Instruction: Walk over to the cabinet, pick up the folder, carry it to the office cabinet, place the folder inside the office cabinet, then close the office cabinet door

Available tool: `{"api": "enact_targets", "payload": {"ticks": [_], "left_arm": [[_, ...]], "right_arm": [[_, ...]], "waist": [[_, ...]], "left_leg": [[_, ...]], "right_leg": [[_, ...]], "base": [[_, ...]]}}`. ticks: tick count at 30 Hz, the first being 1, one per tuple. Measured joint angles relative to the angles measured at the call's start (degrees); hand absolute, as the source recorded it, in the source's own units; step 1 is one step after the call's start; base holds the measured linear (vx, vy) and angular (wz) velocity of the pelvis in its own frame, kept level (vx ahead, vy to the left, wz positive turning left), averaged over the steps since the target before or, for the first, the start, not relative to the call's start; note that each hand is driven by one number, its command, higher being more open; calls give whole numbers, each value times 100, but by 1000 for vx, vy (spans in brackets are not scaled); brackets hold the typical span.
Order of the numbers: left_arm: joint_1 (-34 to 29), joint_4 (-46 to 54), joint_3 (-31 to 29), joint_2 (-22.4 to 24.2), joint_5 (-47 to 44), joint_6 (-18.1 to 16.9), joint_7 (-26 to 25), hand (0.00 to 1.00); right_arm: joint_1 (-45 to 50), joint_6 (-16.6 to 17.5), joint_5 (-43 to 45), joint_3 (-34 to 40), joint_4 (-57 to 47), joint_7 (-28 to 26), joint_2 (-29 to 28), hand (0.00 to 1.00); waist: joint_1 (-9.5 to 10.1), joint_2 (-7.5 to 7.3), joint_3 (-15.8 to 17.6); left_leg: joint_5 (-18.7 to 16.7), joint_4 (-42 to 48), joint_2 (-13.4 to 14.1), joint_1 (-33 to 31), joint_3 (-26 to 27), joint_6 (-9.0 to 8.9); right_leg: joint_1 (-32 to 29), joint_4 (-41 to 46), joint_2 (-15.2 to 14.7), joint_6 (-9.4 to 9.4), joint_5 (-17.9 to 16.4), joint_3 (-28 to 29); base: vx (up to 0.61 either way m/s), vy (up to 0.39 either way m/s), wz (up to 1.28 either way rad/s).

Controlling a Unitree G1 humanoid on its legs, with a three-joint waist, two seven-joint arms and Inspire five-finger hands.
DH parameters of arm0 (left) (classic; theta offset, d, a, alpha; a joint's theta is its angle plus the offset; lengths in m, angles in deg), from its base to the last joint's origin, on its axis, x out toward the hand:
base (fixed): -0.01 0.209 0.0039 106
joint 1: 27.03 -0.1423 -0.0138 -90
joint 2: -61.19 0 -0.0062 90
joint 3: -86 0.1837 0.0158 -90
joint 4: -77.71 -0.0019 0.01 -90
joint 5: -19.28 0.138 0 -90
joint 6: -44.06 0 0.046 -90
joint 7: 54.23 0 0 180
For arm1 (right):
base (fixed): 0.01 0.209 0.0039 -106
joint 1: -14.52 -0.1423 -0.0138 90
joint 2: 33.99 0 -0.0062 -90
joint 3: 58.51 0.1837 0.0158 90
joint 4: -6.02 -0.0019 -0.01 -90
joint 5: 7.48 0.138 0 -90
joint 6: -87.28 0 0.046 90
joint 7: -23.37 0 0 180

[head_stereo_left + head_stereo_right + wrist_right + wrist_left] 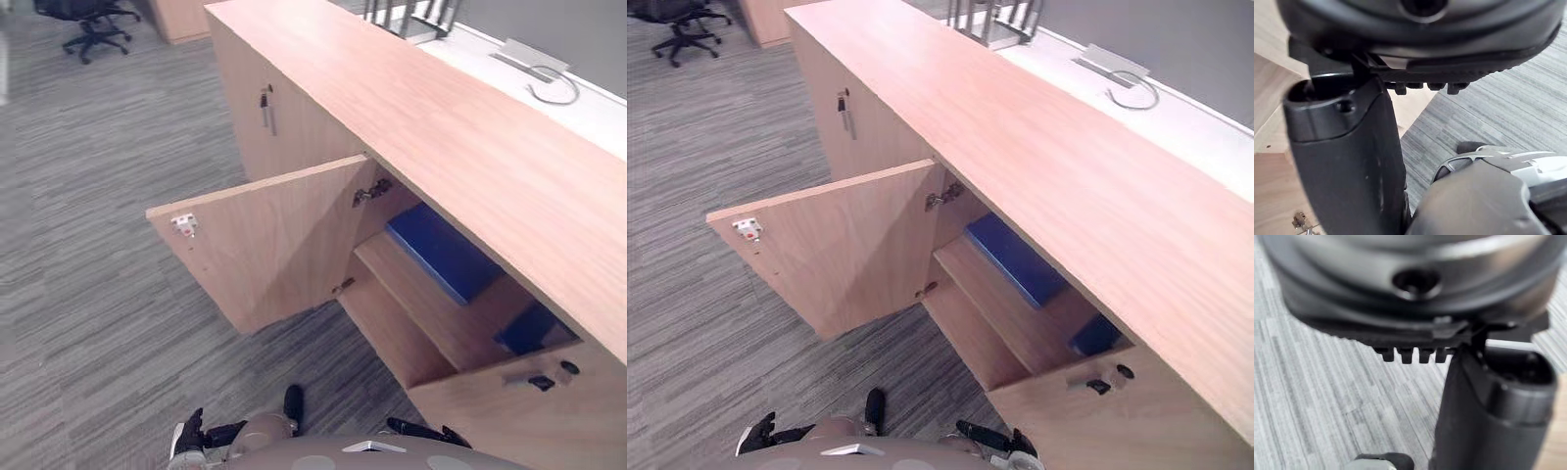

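The blue folder (441, 250) lies flat on the upper shelf inside the wooden office cabinet (460, 147). A second blue thing (529, 328) lies further right on the same shelf. The cabinet door (265, 240) stands swung wide open over the carpet, its inner side with a white catch (184, 224) facing me. My left hand (1488, 421) hangs above the carpet with straight fingers and holds nothing. My right hand (1347, 161) hangs beside the cabinet's wood, its fingers also straight and empty. Both hands are well below and short of the door.
A closed door with a metal handle (266, 108) sits left of the open one. A metal rack (411, 18) stands on the white surface behind the cabinet top. A black office chair (88, 24) stands far left on the grey carpet (98, 294).
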Motion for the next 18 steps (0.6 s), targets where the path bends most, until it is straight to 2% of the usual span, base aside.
{"api": "enact_targets", "payload": {"ticks": [2,3,4,5,6,7,9,10,11,12,13,14,15,16,17,18], "left_arm": [[30,6,-28,2,-27,2,-12,100],[17,27,-179,-1,-43,4,-41,100],[12,50,-219,-1,-39,17,-86,100],[-13,54,-219,32,-40,30,-85,100],[-65,76,-219,116,-42,51,-86,100],[-82,134,-216,120,-41,60,-100,100],[20,154,-219,91,-25,81,-103,100],[67,163,-420,-21,-40,93,-134,100],[28,154,-559,-53,-40,97,-135,100],[-53,154,-680,-26,-42,101,-152,100],[-95,153,-704,-1,-43,99,-202,100],[-84,153,-696,-2,-19,100,-205,100],[-17,109,-661,-14,8,100,-194,100],[154,122,-616,-20,9,92,-179,100],[198,146,-598,-4,10,71,-177,100],[232,171,-560,37,12,62,-154,100]], "right_arm": [[-22,0,2,78,5,1,-5,100],[-31,4,13,76,2,10,-17,100],[-52,3,51,81,-10,17,7,100],[-95,-21,56,76,-12,40,67,100],[-106,-21,58,74,-39,50,118,100],[-93,-9,100,69,-91,47,106,100],[-96,-12,99,74,-136,49,65,100],[-100,-4,102,145,-132,48,-68,100],[-97,-9,102,211,-186,53,-78,100],[-12,-17,118,248,-210,72,-66,100],[94,5,255,252,-255,90,-41,100],[130,15,276,270,-293,93,-26,100],[76,38,272,406,-295,87,5,100],[-32,30,283,577,-207,85,-47,100],[-44,30,305,647,-168,80,-65,100],[-34,28,322,681,-143,63,-61,100]], "waist": [[11,-32,36],[-7,-55,69],[-12,-9,114],[4,65,181],[-10,136,162],[-52,181,152],[-142,98,144],[-164,-80,209],[-159,-87,217],[-169,-16,176],[-192,131,91],[-223,208,60],[-259,313,7],[-334,145,29],[-340,117,21],[-314,197,63]], "left_leg": [[-124,13,90,-15,312,30],[-320,244,292,-68,981,3],[-414,526,437,-129,1382,28],[-553,806,506,-174,1551,74],[-565,829,476,-196,1534,88],[-531,730,389,-225,1470,84],[-599,534,305,-304,1539,-39],[-976,1346,408,-584,1818,185],[-1224,2339,719,-810,1963,276],[-1484,3144,1223,-839,1996,69],[-1724,3328,1649,-810,1860,-306],[-1816,3232,1788,-812,1775,-453],[-1999,2898,1633,-802,1673,-491],[-1861,2675,1285,-783,1574,-343],[-1813,2569,1176,-761,1524,-278],[-1761,2378,1138,-665,1471,-250]], "right_leg": [[40,2,-16,-17,11,-77],[64,38,-59,-26,18,-143],[74,107,-90,-27,17,-170],[90,224,-127,-21,6,-184],[31,306,-131,-7,-24,-179],[-64,318,-162,-75,-87,-173],[-67,136,-288,-20,-15,-314],[-194,161,-503,62,108,-435],[-262,284,-589,84,130,-480],[-254,312,-618,144,164,-579],[-253,369,-614,209,201,-615],[-286,411,-620,254,227,-635],[-371,496,-733,369,322,-713],[-405,621,-962,397,487,-866],[-483,736,-1049,388,615,-898],[-579,681,-981,425,556,-751]], "base": [[-25,-46,21],[-21,6,5],[-10,36,-6],[-19,85,-14],[-52,93,-6],[-67,114,15],[-38,137,25],[-15,124,2],[-15,127,-14],[24,248,-17],[56,319,-2],[84,470,30],[85,410,72],[62,394,80],[19,326,68],[-30,235,28]]}}
